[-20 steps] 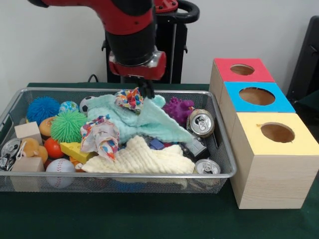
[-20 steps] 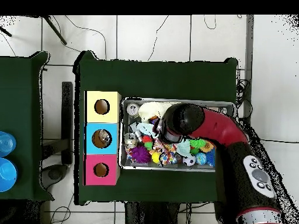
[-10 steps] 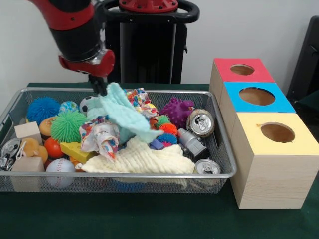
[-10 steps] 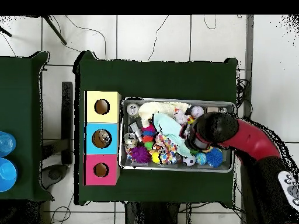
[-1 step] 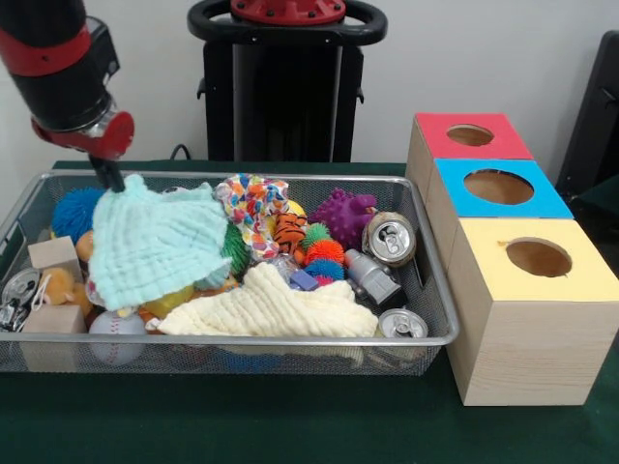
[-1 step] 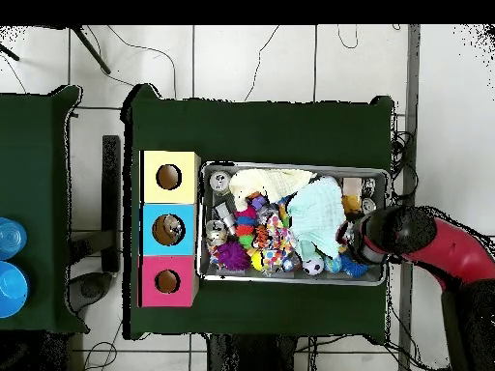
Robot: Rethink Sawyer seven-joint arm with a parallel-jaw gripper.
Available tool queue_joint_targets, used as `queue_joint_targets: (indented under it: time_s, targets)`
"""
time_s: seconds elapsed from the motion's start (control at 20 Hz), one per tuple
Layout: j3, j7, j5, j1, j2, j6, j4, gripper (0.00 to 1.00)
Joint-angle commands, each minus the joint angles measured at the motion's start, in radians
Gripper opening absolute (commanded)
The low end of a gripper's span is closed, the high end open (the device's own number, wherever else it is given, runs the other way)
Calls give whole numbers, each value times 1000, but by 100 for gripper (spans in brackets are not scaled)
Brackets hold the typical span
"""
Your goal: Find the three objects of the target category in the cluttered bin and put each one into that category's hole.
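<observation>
Mint cloth (image 5: pixel 155 240) hanging from end effector (image 5: pixel 108 177) hides toys; fingertips obscured.

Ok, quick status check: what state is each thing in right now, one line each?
gripper: shut on the mint cloth, at the bin's end away from the boxes
mint cloth: lifted by one corner, draped over toys
cream cloth: lying flat in the bin
silver cans: lying among the toys
wire bin: full
yellow box: hole open
blue box: hole open
red box: hole open
</observation>
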Motion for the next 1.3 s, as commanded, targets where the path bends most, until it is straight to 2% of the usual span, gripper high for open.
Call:
queue_joint_targets:
  time_s: [0.05,0.4,0.7,1.0,1.15,1.3]
  targets:
    - [122,-397,-116,-45,69,78,-98,0]
    - [140,-447,-164,-67,85,98,-154,0]
    - [152,-446,-171,-88,99,53,-124,0]
    - [140,-369,-196,-42,135,-26,-94,0]
    - [128,-327,-193,-26,130,-40,-80,0]
    - [134,-329,-178,-28,135,-33,-81,0]
